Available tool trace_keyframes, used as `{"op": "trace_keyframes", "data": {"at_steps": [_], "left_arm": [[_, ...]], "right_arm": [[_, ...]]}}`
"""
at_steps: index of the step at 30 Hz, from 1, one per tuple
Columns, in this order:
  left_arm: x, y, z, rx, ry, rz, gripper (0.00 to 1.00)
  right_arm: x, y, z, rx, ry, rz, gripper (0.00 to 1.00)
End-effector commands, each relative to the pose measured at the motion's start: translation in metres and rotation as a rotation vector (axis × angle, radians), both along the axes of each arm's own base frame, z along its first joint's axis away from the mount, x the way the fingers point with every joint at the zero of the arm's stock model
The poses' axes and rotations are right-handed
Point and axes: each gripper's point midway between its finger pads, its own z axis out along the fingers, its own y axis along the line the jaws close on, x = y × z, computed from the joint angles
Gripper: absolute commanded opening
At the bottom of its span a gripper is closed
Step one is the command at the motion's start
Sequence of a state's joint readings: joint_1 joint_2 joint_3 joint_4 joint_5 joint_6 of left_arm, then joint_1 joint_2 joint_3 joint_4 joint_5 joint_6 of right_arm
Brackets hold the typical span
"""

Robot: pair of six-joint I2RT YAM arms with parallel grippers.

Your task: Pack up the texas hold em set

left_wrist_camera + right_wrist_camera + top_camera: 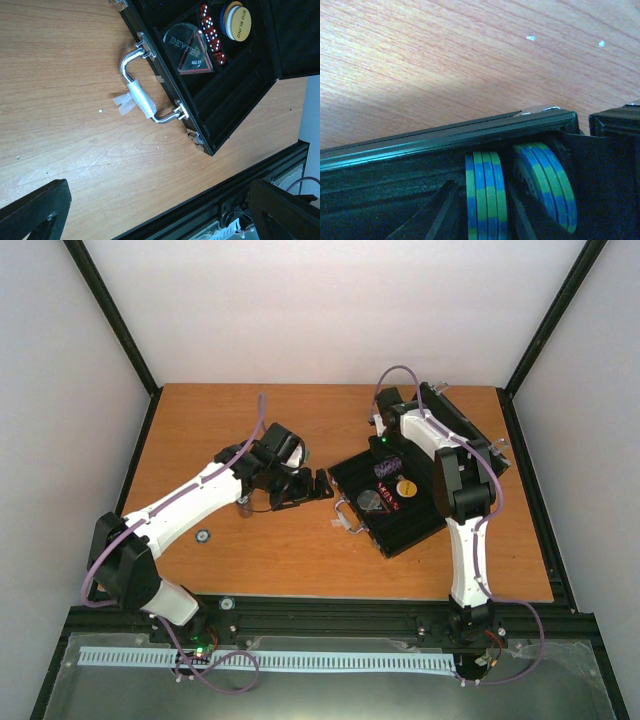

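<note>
The black case lies open right of centre, its lid standing up at the back right. Its silver handle faces my left gripper, which hangs open just left of the case with nothing between its fingers. Inside the case are a clear dealer button, red dice and a yellow "big blind" disc. My right gripper reaches into the case slot. Its jaws stand narrowly apart around a small stack of blue-green chips; a second stack leans beside it.
On the table left of the case stand a small grey chip stack and a round white disc. The black frame rail runs along the near table edge. White walls close in three sides.
</note>
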State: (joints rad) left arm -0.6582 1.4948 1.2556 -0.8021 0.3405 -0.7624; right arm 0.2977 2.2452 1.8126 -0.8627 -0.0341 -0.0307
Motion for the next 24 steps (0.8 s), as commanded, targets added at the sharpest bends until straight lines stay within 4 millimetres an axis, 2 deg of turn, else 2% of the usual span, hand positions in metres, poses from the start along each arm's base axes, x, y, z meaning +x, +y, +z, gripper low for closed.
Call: {"op": "trace_keyframes", "data": {"at_steps": [1,7,17,19,24], "left_arm": [[0.004,-0.001,0.009,-0.029,-0.021,0.004,1.00],[0.002,0.000,0.009,-0.030,-0.019,0.005,1.00],[-0.001,0.002,0.007,-0.036,-0.013,0.014,1.00],[-0.002,0.002,0.005,-0.035,-0.009,0.016,1.00],[-0.003,0.004,0.000,-0.023,0.000,0.019,1.00]], "right_arm": [[0.008,-0.007,0.020,-0.003,-0.050,-0.028,0.30],[0.010,-0.010,0.042,-0.004,-0.100,-0.058,0.30],[0.011,-0.017,0.062,-0.016,-0.146,-0.095,0.29],[0.010,-0.013,0.067,0.006,-0.150,-0.085,0.28],[0.000,0.016,0.081,0.137,-0.132,-0.007,0.22]]}}
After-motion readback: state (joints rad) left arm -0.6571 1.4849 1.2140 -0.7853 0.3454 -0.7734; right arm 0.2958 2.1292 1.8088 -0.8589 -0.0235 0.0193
